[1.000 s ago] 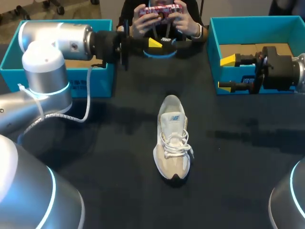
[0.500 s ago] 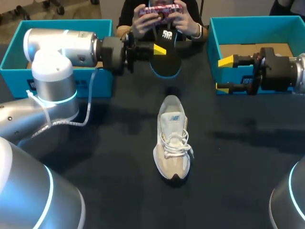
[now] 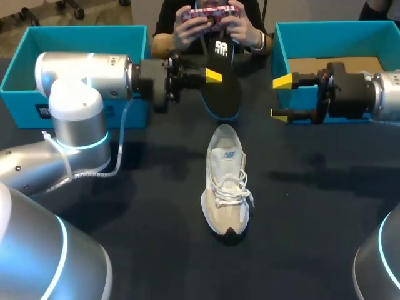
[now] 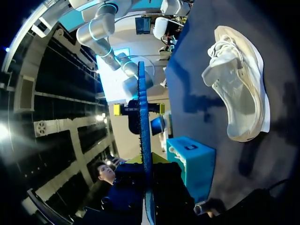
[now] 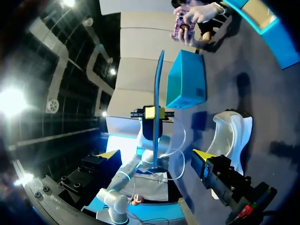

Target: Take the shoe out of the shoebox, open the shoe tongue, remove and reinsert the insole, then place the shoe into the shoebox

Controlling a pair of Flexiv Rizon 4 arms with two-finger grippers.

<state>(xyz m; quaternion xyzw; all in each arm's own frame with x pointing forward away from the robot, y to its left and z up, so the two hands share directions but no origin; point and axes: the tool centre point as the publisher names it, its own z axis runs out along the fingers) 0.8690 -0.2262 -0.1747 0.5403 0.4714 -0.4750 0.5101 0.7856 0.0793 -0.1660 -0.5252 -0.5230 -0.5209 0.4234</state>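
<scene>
Head view: a pale lace-up shoe (image 3: pixel 226 187) lies upright at the middle of the dark bench (image 3: pixel 312 206), its dark toe nearest the camera, heel toward the far side, laces loose and mouth facing up. Just past the heel, clear of the shoe and off the bench, hangs the black insole (image 3: pixel 224 87) with its blue rim. The left gripper (image 3: pixel 214 76) pinches the insole's edge from both sides; the wrist views show it edge-on between the yellow tips. The right gripper (image 3: pixel 279 98) hovers well to the shoe's right with its fingers spread and nothing between them. A left teal box (image 3: pixel 81 30) and a right teal box (image 3: pixel 337 26) stand at the bench's far corners; which one takes the shoe I cannot tell.

The insole is out, so reinserting it looks like the step in hand. The next move likely calls for bringing the right gripper over to take hold of the insole, before it goes into the shoe's mouth.
</scene>
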